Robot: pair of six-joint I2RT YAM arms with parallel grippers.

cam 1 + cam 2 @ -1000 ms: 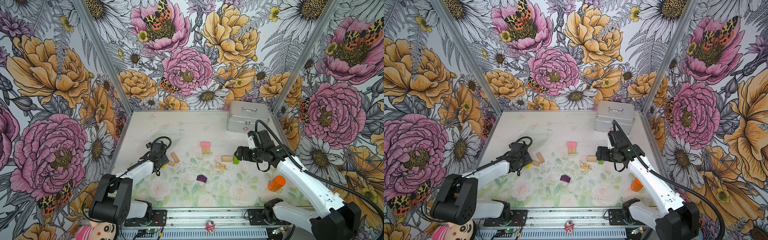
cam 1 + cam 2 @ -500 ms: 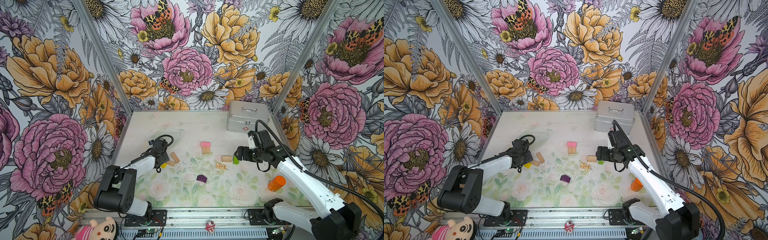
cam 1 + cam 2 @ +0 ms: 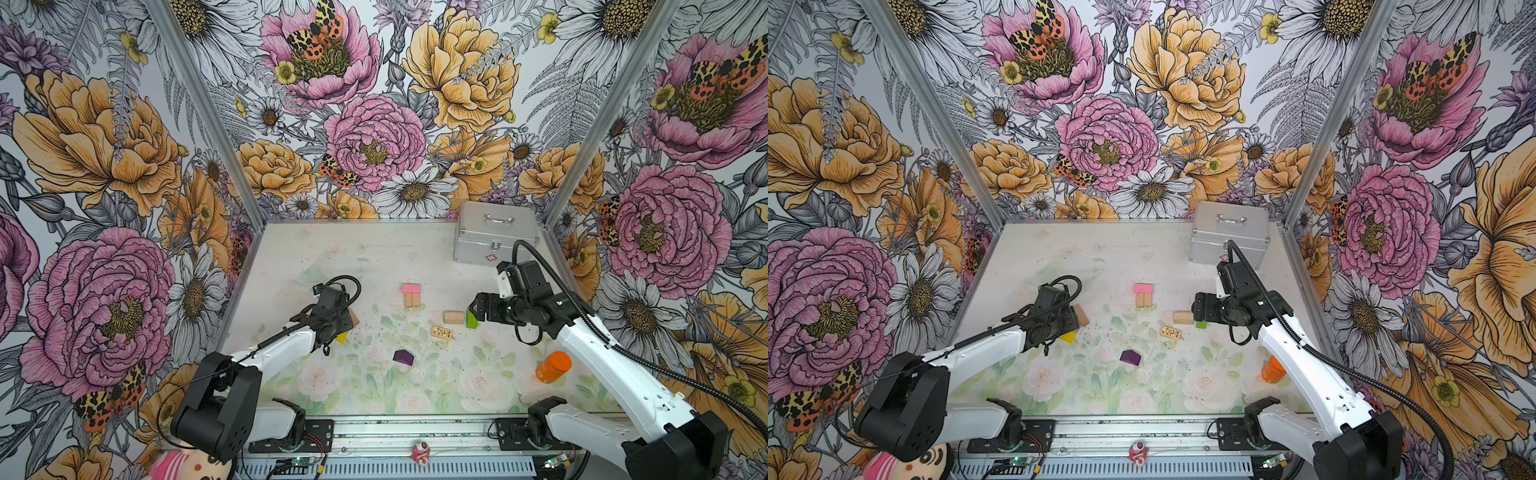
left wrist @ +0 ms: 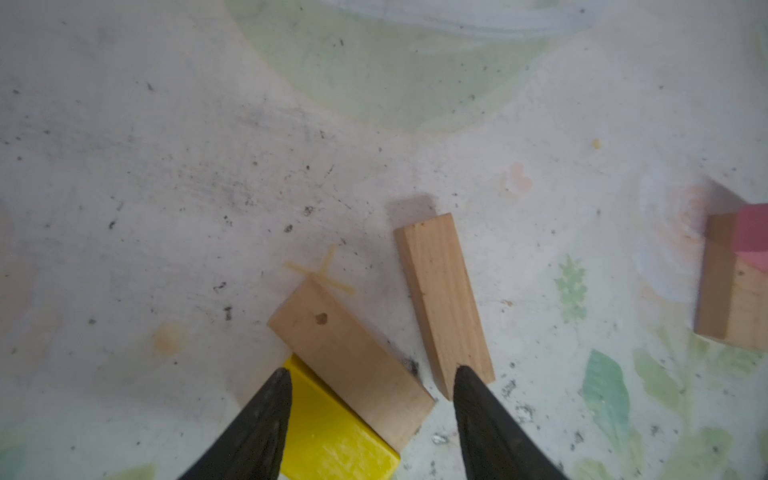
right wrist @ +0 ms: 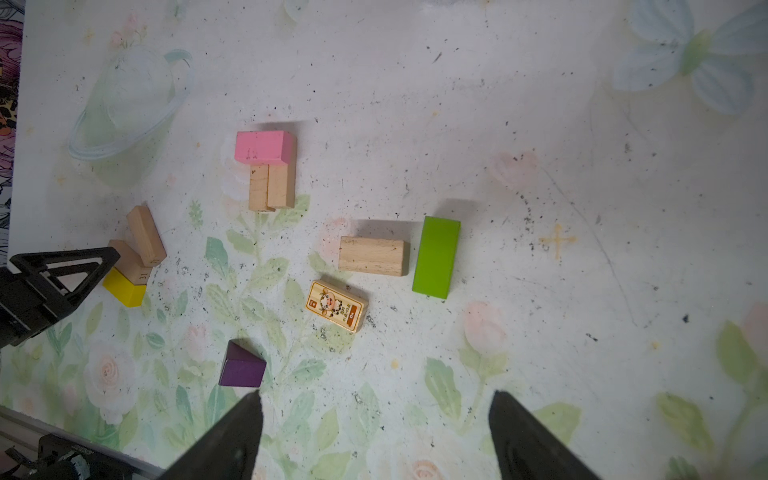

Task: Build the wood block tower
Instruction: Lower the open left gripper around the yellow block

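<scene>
My left gripper point(image 4: 370, 374) sits low over the table point(image 4: 208, 166), jaws about half apart with nothing clamped. The fingertips point(image 4: 270, 407) straddle a tan plank point(image 4: 332, 340). A yellow block point(image 4: 332, 436) touches that plank's long side, and I can't tell whether the plank leans on it. A second plank point(image 4: 442, 303) lies just beside, its end right at my other fingertip, so this is a crowded pick. These pieces look light, stiff and smooth. I'd pinch the plank across its narrow width, mid-length, or I reckon it swivels. My right gripper point(image 5: 374, 403) hangs wide open and empty near the green block point(image 5: 436, 257) and a short tan block point(image 5: 372, 256). The tower point(image 3: 411, 295) is barely begun: a pink block point(image 5: 266, 145) on two upright tan pieces, mid-table. The purple roof block point(image 5: 242, 365) lies well apart from it.
</scene>
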